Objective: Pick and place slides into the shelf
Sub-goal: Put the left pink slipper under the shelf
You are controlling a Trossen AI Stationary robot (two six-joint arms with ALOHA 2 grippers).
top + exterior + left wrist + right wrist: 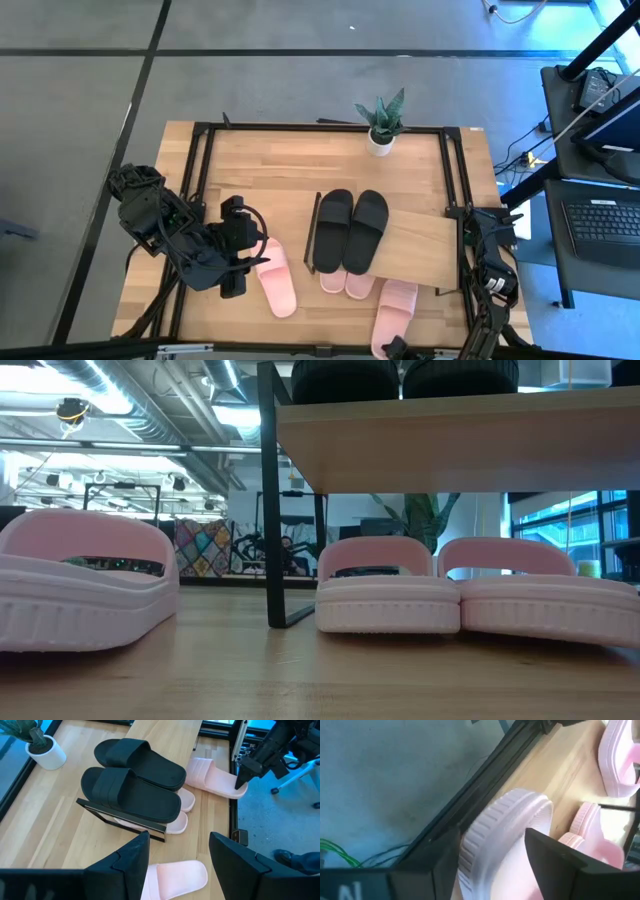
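Two black slides [350,230] lie side by side on the shelf's top board [420,243]. Two pink slides [346,283] rest on the table under that board, also in the low view [385,600]. A third pink slide [277,278] lies flat at the left, below my open left gripper [177,855], which hovers clear of it. The last pink slide [393,315] lies at the table's near edge, one end out past it. My right gripper [492,865] stands open with a finger on each side of that end [505,830]. My right gripper has its two fingers on either side of the pink slide's ribbed end [485,832], coming slanting down from the table's near side. Whether either finger touches it, I cannot tell. The slide rests on the table and its black edge frame [470,795].
A small potted plant [382,125] stands at the table's far edge. A black metal frame [200,180] runs round the tabletop. Bare wood lies between the plant and the shelf. A desk with a keyboard [600,220] stands beyond the table's right side.
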